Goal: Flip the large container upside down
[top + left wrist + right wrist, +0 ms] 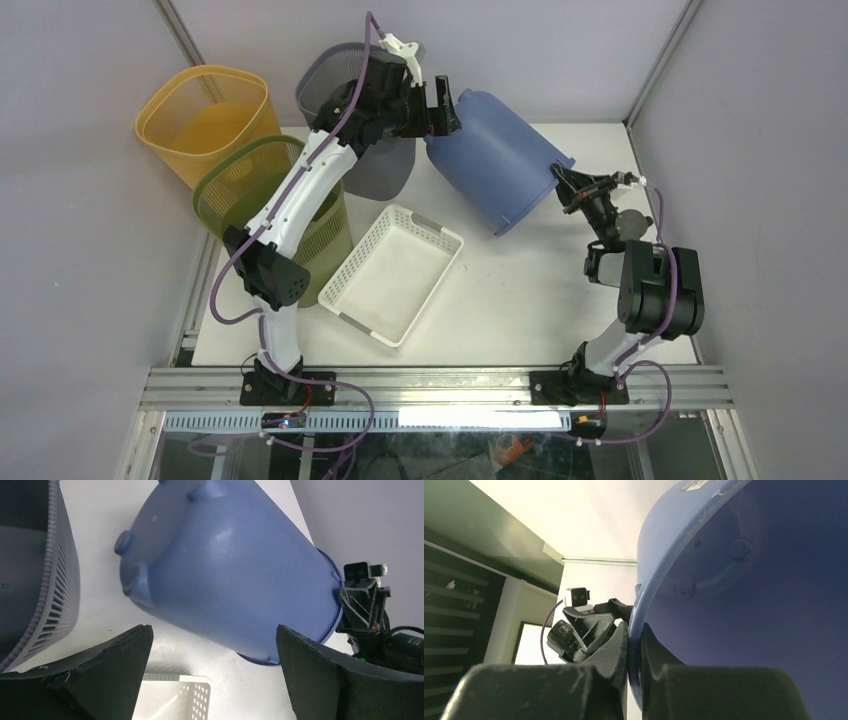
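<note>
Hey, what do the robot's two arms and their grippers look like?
The left arm and right arm have white links, bulky black joints and purple cables running alongside. The left gripper and right gripper are black, each with two wedge-shaped fingers.

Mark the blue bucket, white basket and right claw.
blue bucket (pixel 500 170): top view, on its side wall.
white basket (pixel 430 224): top view, on its far rim.
right claw (pixel 634 637): right wrist view, midway between the fingertips, shut on the bucket rim.

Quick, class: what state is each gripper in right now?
Left gripper: open, holding nothing.
Right gripper: shut on the rim of the blue bin.
</note>
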You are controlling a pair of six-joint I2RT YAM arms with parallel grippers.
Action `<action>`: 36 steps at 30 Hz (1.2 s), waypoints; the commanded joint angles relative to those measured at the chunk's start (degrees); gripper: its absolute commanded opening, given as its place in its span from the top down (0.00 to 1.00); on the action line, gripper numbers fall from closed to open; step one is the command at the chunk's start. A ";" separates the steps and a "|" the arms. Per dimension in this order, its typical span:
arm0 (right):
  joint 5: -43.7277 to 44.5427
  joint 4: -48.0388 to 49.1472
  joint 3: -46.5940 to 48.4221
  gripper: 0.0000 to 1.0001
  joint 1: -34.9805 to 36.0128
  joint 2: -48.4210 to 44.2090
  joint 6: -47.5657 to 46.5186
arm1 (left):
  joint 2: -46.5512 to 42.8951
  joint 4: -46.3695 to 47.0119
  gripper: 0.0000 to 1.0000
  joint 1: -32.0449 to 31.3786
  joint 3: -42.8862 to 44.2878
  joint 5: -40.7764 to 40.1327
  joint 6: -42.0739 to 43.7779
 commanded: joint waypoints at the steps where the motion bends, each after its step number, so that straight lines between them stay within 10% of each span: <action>1: 5.43 10.36 5.29 1.00 1.26 3.57 -0.43 | -0.26 0.35 0.01 -0.25 2.55 2.65 0.44; 36: -1.01 10.47 -6.30 1.00 -4.76 4.88 -8.20 | 8.90 2.28 0.01 3.09 10.29 3.92 -0.42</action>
